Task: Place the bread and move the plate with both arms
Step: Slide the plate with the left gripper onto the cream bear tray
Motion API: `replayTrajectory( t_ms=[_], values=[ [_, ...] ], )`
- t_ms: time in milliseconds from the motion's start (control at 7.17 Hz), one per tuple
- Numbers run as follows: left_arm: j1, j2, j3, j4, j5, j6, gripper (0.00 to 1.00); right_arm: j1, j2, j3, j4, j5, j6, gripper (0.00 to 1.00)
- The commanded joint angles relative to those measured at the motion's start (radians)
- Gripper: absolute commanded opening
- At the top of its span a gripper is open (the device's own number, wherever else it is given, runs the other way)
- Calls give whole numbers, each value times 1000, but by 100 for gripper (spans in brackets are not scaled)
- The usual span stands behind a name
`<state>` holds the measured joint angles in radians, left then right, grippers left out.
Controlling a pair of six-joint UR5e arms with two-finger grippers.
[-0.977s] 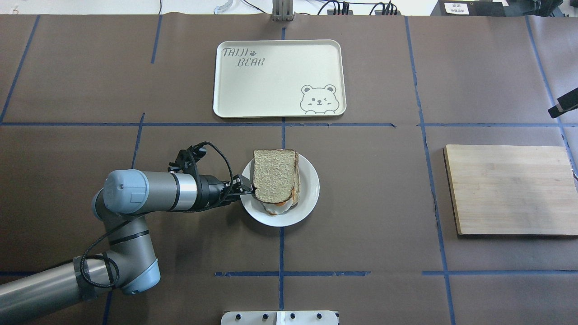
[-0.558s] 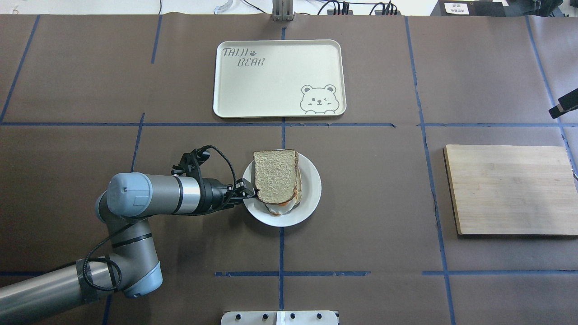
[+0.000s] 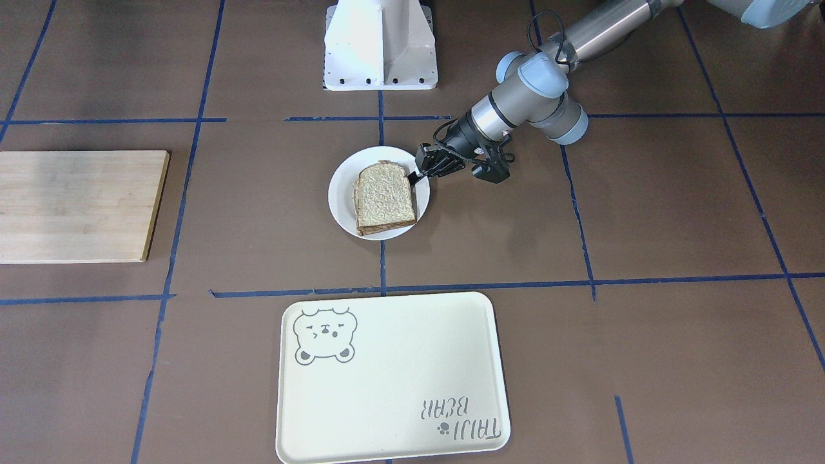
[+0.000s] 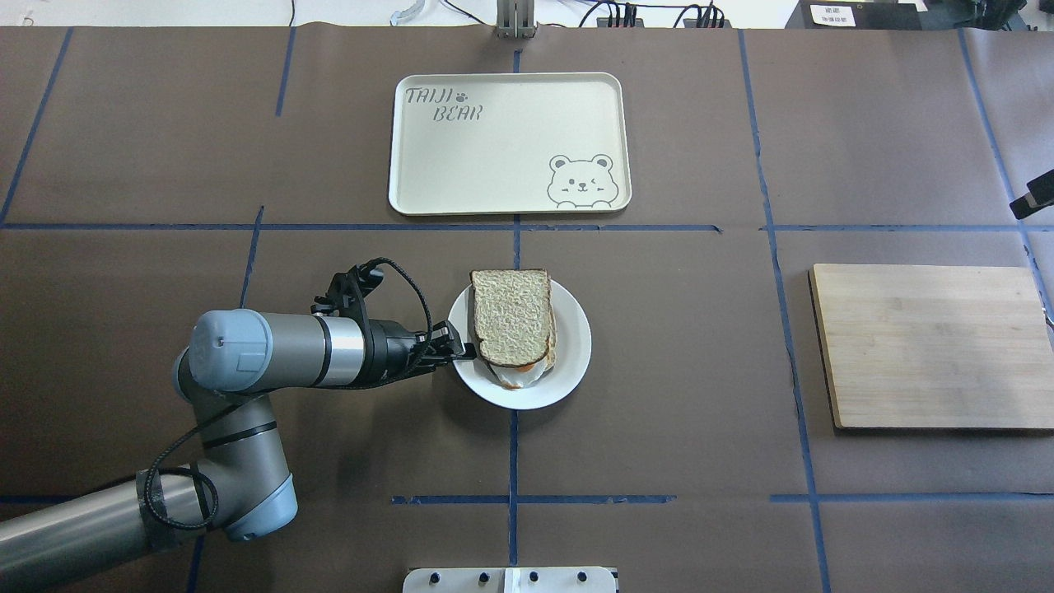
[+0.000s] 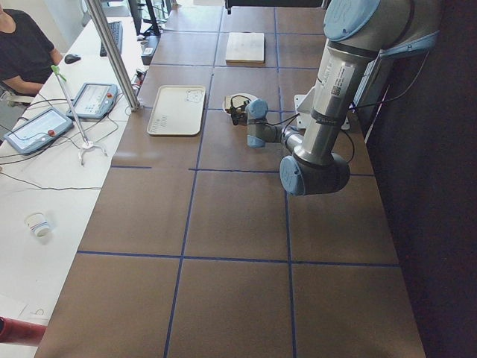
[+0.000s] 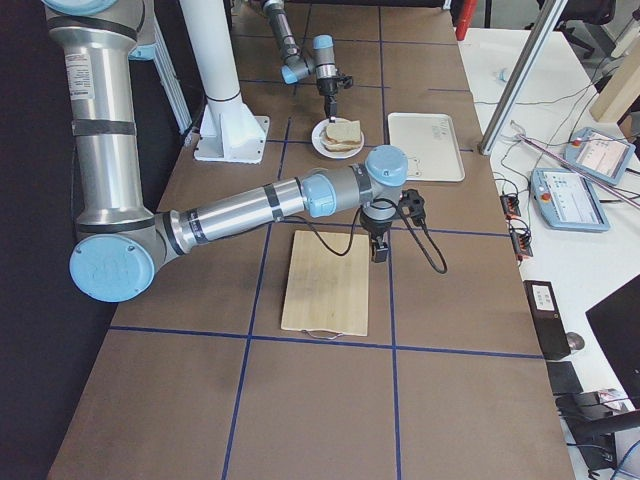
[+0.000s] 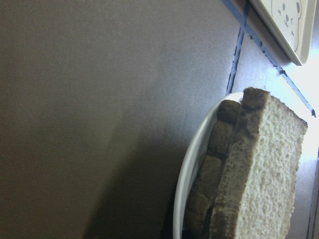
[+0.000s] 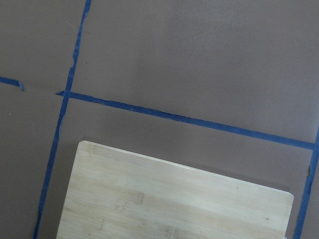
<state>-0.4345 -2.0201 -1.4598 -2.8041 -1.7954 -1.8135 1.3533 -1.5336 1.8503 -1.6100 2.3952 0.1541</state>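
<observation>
Bread (image 4: 512,317) still lies stacked on the plate (image 4: 572,362); left gripper (image 4: 468,352) grips the plate's rim.

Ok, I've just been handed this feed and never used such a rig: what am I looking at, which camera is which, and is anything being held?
Two robot arms work at a brown table, each ending in a two-finger gripper. Two cameras look down on the table, one from behind the robot, one facing it; two look along it from the ends; one rides on each wrist. The left arm reaches in low, with the left gripper at the rim of the white plate. The bread lies on top of a stack there, over another slice. That gripper is pinching the plate's rim. The right arm hangs the right gripper above the wooden board's edge; its state is too small to judge. The bear tray lies beyond the plate.
</observation>
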Motion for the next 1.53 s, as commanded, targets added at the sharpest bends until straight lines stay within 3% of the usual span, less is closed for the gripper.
replayTrajectory(
  t_ms=[0,419,698,977,1395],
  values=[
    [-48,-29,-16,-12,-1,-94,0,24,-17,0,-2,-1,19,100],
    [-104,-80,-11,-14,20,-202,0,30,-40,-11,2,-11,3,100],
    [-112,-124,22,-12,147,-224,0,70,-91,-26,2,-42,-43,100],
    [-121,-178,111,-6,265,-347,0,179,-128,-32,-11,-27,-217,100],
    [-188,-274,316,-2,284,-405,0,216,-194,-22,-8,-24,-218,100]
  ],
)
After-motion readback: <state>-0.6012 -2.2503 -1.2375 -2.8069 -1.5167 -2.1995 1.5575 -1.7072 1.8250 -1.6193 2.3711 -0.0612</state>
